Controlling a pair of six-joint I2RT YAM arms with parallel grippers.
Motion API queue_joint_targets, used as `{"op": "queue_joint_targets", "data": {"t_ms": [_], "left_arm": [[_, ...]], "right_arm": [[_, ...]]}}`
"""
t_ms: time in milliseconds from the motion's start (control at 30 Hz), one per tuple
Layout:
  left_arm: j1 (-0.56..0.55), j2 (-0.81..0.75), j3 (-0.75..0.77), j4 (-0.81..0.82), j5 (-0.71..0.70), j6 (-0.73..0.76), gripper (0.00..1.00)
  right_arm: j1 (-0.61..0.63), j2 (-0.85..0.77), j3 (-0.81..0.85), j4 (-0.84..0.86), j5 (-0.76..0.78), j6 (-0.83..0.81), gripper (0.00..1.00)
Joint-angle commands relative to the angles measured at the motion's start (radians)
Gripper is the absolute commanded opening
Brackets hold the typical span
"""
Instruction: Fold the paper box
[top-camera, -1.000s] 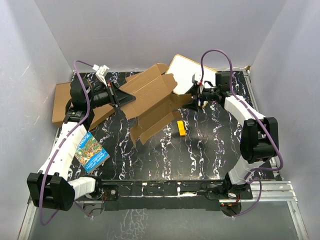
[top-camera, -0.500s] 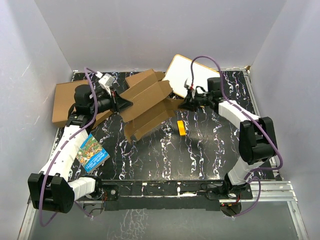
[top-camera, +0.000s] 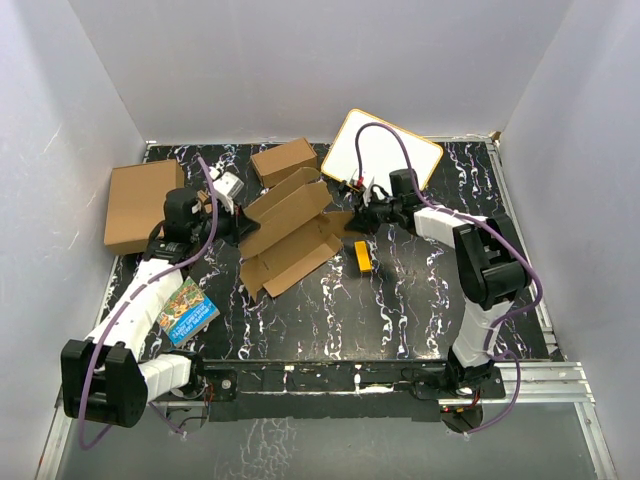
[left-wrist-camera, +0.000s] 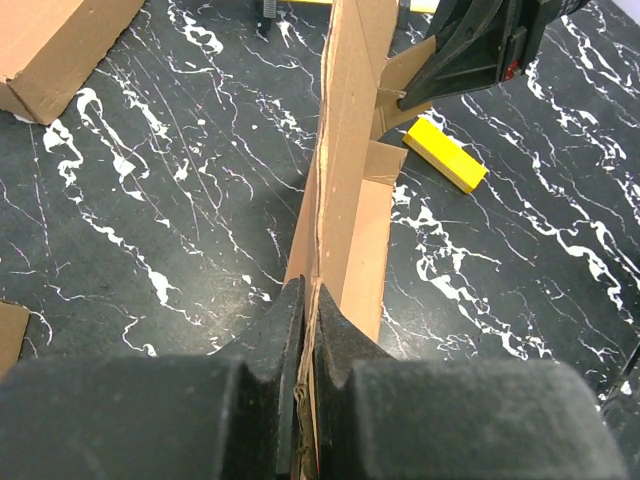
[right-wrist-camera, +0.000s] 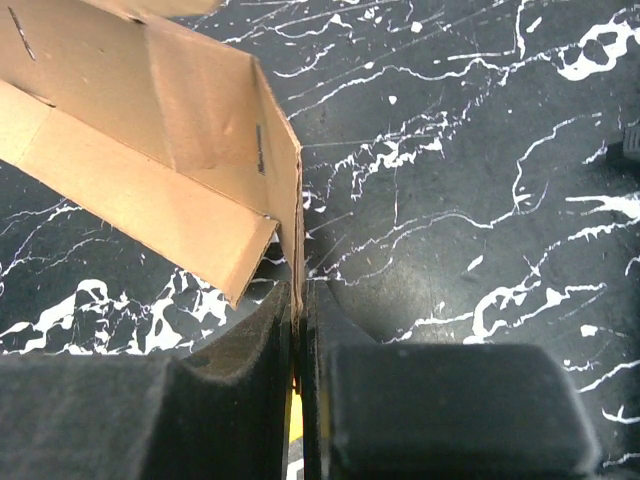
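Black marble-patterned tabletop (top-camera: 420, 300), walled in by pale panels, is serving as the work surface. Your left gripper (left-wrist-camera: 308, 300) is clenching a thin cardboard wall edge-on between its two pads, so that panel is standing upright instead of lying flat. Your right gripper (right-wrist-camera: 297, 300) is pinching the opposite end wall in the same manner, at the corner where an inner flap is meeting it. Both are gripping the plain brown corrugated paper box (top-camera: 290, 225), which is sitting at the far middle of the table, stretched between the two arms, with its lid and side flaps lying open. Holding both ends is probably preventing the blank from sliding while the walls are being raised; folding is looking only partly done. A yellow rectangular block (top-camera: 362, 256) is lying just beside the box's right end, so you are needing to watch that it is not fouling a flap. Behind the box, a small closed brown cardboard carton (top-camera: 285, 161) and a white board with a wooden frame (top-camera: 375, 150) are resting; a flat, bigger brown carton (top-camera: 143, 205) is lying at the far left.
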Motion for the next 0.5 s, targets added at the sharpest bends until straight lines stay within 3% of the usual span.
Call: {"op": "queue_joint_targets", "data": {"t_ms": [0,467], "left_arm": [[-0.002,-0.006,-0.036,0.026,-0.03,0.05,0.0],[-0.028,-0.039,-0.101,0.038,0.014,0.104,0.0]], "right_arm": [[0.011,-0.014,-0.01,0.115,-0.023,0.008,0.09],[0.014,-0.069,-0.131,0.107,-0.166,-0.042,0.13]]}}
